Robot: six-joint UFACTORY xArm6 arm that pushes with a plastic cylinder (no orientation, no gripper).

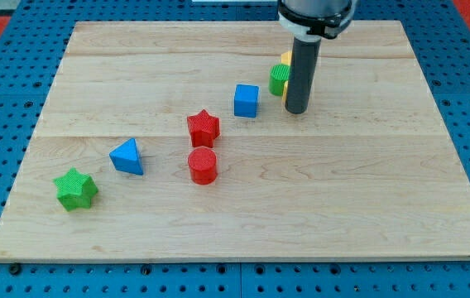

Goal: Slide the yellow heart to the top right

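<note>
The yellow heart (286,59) is mostly hidden behind the rod, just a sliver peeking out at about 1 o'clock from the board's middle, touching or right next to a green cylinder. The robot's tip (295,110) sits just at 5 o'clock of that pair, empty as always since it only pushes. Looks like the heart's partway there, with the top right corner of the wooden board (384,50) still a good stretch off; the blue cube (246,100), red star (203,127), red cylinder (203,165), blue triangle (127,156) and green star (75,189) trail toward 8 o'clock.
</note>
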